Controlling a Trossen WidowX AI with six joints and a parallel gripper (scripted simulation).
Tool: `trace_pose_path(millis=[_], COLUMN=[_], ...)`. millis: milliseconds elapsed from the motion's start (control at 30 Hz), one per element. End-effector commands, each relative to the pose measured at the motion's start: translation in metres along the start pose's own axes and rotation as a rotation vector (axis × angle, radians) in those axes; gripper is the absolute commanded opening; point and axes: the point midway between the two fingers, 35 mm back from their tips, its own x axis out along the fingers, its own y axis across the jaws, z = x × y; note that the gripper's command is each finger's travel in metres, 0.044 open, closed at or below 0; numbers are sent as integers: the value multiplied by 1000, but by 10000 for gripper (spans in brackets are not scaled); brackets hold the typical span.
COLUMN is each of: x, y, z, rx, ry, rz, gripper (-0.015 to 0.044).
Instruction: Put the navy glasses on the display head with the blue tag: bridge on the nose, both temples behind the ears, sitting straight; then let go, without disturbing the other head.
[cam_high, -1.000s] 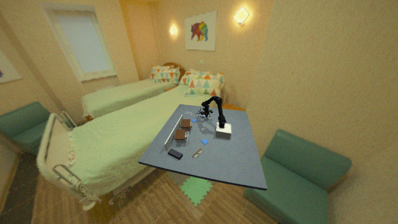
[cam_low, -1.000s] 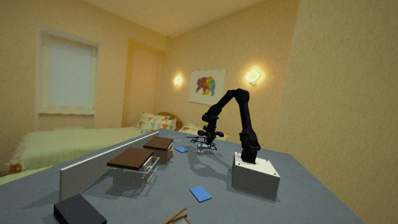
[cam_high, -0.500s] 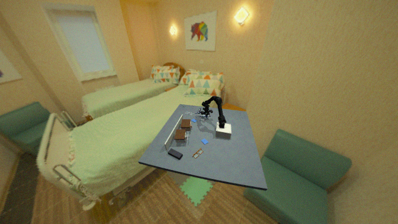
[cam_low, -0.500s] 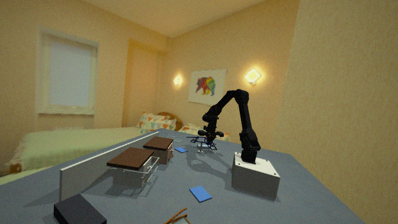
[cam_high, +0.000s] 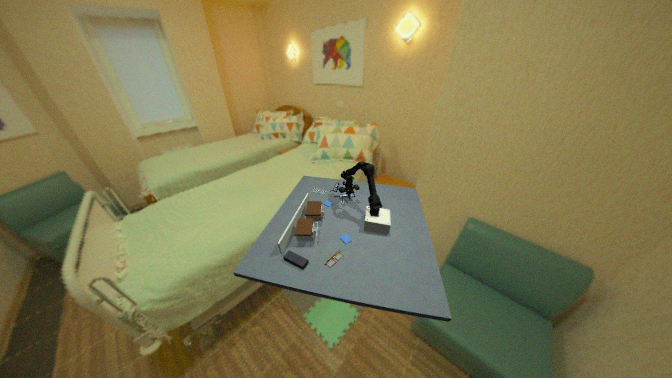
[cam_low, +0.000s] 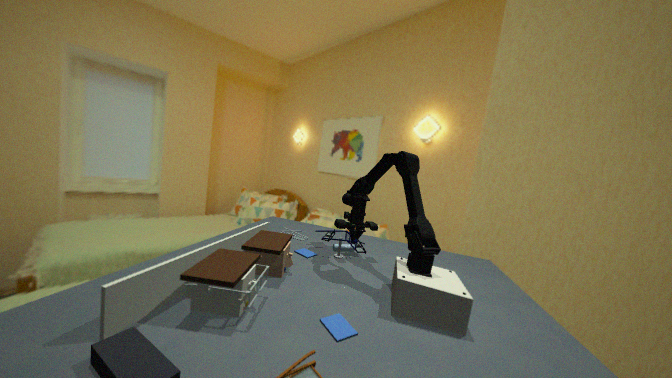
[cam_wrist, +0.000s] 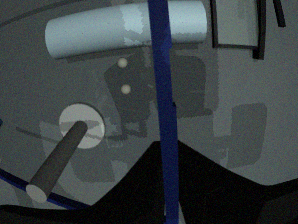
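My gripper (cam_low: 355, 240) (cam_wrist: 165, 148) is shut on the navy glasses (cam_low: 326, 231) (cam_wrist: 162, 75), holding them above the table's far part, over a small round-based post (cam_wrist: 62, 160) and a pale blue cylinder (cam_low: 342, 246) (cam_wrist: 100, 31). A navy bar runs through the fingers in the wrist view; another crosses the lower left. The farther display head (cam_high: 314, 208) (cam_low: 274, 260) has a brown top, a small nose and a small blue spot low on its front. The nearer head (cam_high: 304, 227) (cam_low: 215, 300) has a brown top and clear-framed glasses on its front. The gripper is well away from both heads.
A white upright panel (cam_high: 292, 225) (cam_low: 145, 292) stands behind the heads. Blue flat squares lie near the far head (cam_high: 327, 203) (cam_low: 305, 253) and mid-table (cam_high: 346, 239) (cam_low: 338, 327). A black case (cam_high: 295, 259) and orange-brown glasses lie near the front. Clear glasses lie at the far left.
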Motion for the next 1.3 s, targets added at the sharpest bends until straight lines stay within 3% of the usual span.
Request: trace_pose_path(millis=[0,1267], x=[-1,-1], y=[-2,-7], z=[3,22], rx=[-2,-2], ry=[-3,-4], rz=[-3,-4], gripper=[0,0])
